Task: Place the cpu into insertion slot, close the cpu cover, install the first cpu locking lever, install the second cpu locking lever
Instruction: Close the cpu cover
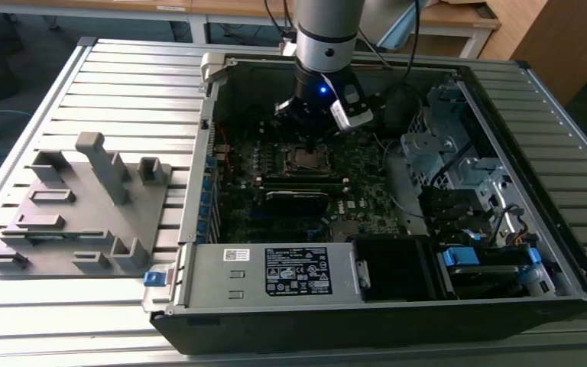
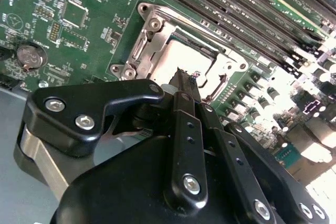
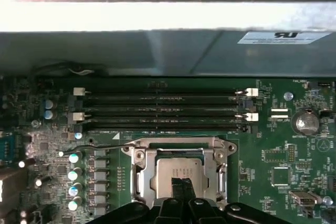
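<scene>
**Cpu (image 3: 178,170) sits in its slot (image 1: 306,158), pincer (image 2: 185,80) right over it**

In both wrist views the black pincer is the closest thing. Its two fingers are pressed together. Their tip hangs just over the cpu, and I cannot tell if it touches.

The cpu lies flat in the slot, shiny side up. The cover (image 3: 140,177) lies flat around it, and the cpu shows through the square window.

Past the slot run long black memory slots (image 3: 163,111), side by side. All of this sits on a green board (image 3: 294,166). A round silver battery (image 3: 306,123) sits on the board too, well apart from the slot.

In the exterior view, a grey box (image 1: 212,271) with a white label is nearest. It sits at the front of the open computer case (image 1: 375,336). Past it comes the green board, with the slot near its middle. The arm (image 1: 326,30) reaches down into the case, right over the slot.

The case lies on a counter (image 1: 28,321) made of metal slats. On the exterior view's left, a grey block (image 1: 79,214) with pegs rests on the counter, beside the case.
</scene>
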You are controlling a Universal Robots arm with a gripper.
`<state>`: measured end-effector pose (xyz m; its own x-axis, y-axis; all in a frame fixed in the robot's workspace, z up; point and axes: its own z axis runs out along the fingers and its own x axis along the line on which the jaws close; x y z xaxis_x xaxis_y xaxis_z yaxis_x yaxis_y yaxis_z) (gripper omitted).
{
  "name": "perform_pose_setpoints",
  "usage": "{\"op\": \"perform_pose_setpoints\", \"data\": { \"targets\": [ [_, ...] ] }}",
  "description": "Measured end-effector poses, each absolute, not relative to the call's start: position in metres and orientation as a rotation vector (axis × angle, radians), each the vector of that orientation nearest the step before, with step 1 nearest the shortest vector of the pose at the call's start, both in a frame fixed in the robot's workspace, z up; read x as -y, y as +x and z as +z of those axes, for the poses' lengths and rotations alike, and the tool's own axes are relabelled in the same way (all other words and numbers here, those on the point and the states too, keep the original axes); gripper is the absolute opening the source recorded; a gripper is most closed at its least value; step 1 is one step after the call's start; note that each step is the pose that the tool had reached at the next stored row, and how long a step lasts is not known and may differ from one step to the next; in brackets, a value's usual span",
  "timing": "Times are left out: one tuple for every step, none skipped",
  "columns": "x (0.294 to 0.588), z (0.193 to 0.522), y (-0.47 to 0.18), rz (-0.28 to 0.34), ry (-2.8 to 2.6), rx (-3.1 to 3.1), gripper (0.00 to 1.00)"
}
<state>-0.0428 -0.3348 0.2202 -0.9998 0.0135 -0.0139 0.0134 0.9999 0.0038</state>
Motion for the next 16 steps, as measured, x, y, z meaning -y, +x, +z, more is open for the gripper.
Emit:
{"op": "perform_pose_setpoints", "data": {
  "targets": [
    [0.3348, 0.2200, -0.0429, 0.005, 0.021, -3.123, 0.10],
    [0.3348, 0.2200, -0.0430, 0.002, 0.021, -3.120, 0.10],
    [0.3348, 0.2199, -0.0429, 0.000, 0.021, -3.119, 0.10],
    [0.3349, 0.2199, -0.0429, -0.001, 0.025, -3.120, 0.10],
    [0.3349, 0.2197, -0.0429, -0.001, 0.033, -3.119, 0.10],
    [0.3348, 0.2193, -0.0429, -0.001, 0.048, -3.119, 0.10],
    [0.3348, 0.2191, -0.0429, -0.001, 0.064, -3.119, 0.10],
    [0.3349, 0.2189, -0.0430, -0.002, 0.077, -3.119, 0.10],
    [0.3349, 0.2189, -0.0430, -0.002, 0.085, -3.118, 0.10],
    [0.3349, 0.2189, -0.0430, -0.002, 0.086, -3.118, 0.10],
    [0.3349, 0.2188, -0.0430, -0.002, 0.086, -3.118, 0.10],
    [0.3349, 0.2188, -0.0429, -0.002, 0.086, -3.118, 0.10],
    [0.3349, 0.2188, -0.0430, -0.002, 0.087, -3.118, 0.10],
    [0.3349, 0.2187, -0.0433, -0.002, 0.087, -3.118, 0.10],
    [0.3349, 0.2184, -0.0444, -0.001, 0.087, -3.118, 0.10],
    [0.3348, 0.2181, -0.0461, -0.001, 0.087, -3.118, 0.10]
  ]
}}
